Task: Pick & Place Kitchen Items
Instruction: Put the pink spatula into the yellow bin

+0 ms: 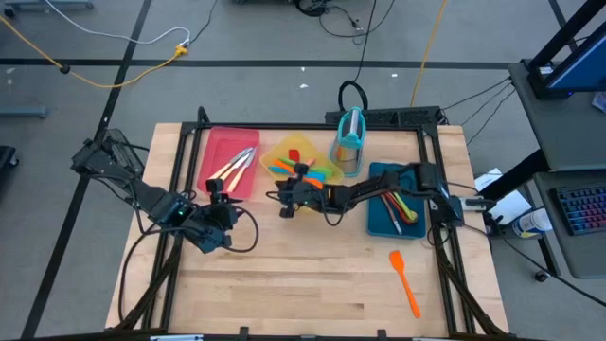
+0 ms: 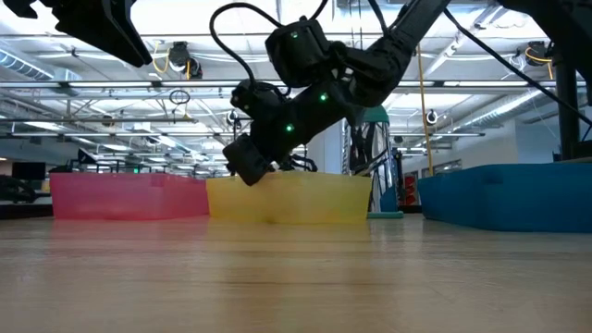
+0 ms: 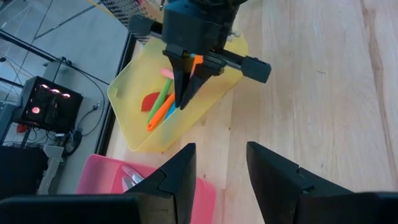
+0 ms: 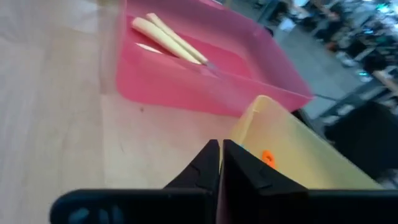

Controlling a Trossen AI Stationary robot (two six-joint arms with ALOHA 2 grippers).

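My right gripper (image 1: pixel 287 202) is shut, with nothing showing between its fingers (image 4: pixel 219 155). It hangs just above the near left corner of the yellow tray (image 1: pixel 284 150), tipped a little downward (image 2: pixel 246 166). In the yellow tray lie orange, green, blue and red utensils (image 3: pixel 163 106). Cream-handled knives (image 4: pixel 166 37) lie flat in the pink tray (image 1: pixel 216 152). More utensils (image 1: pixel 400 205) lie in the blue tray (image 1: pixel 379 223). An orange spatula (image 1: pixel 404 281) lies flat on the table at the near right. My left gripper (image 3: pixel 217 168) waits open above the table's left side (image 1: pixel 222 223).
A teal-framed upright holder (image 1: pixel 348 142) stands behind the yellow and blue trays. The three trays sit side by side along the table's far half. Bare wood (image 1: pixel 303 284) stretches across the near half. Black frame rails (image 1: pixel 175 180) run along the table's left and right sides.
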